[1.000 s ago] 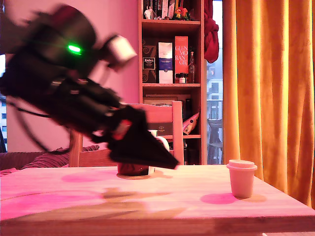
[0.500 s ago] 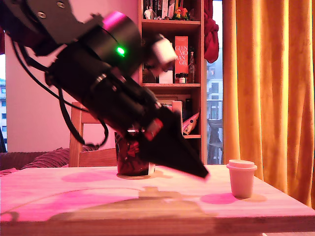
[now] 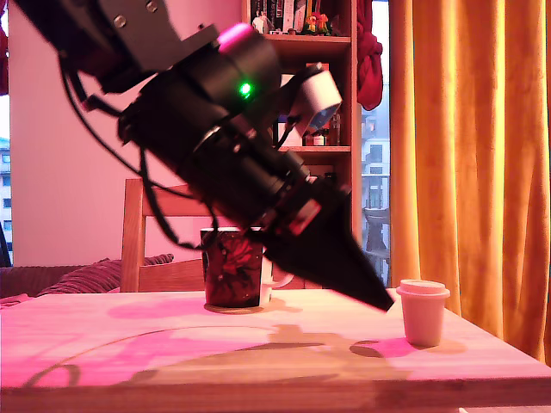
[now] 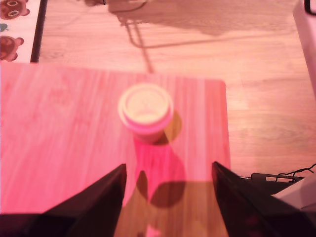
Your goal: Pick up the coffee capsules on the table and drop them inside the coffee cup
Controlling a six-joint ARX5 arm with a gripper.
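Observation:
One cream coffee capsule (image 3: 423,311) stands upright on the wooden table (image 3: 172,353) near the exterior view's right. In the wrist view the same capsule (image 4: 145,111) sits ahead of the two dark fingers, left of the midline between them. My gripper (image 3: 379,298) hangs tilted above the table, its tip just left of the capsule in the exterior view and a little apart from it. The gripper (image 4: 168,173) is open and holds nothing. The coffee cup (image 3: 232,268), dark with a red floral print, stands further back. No brown capsule is in view.
A wooden chair (image 3: 146,241) stands behind the table. Behind it rise a bookshelf (image 3: 301,103) and an orange curtain (image 3: 465,155). The table's end edge lies close beyond the capsule in the wrist view, with wooden floor (image 4: 256,98) below.
The arm has swung from the exterior view's left toward the right, past the cup, bringing the gripper tip close to the cream capsule. Capsule and cup have not moved.

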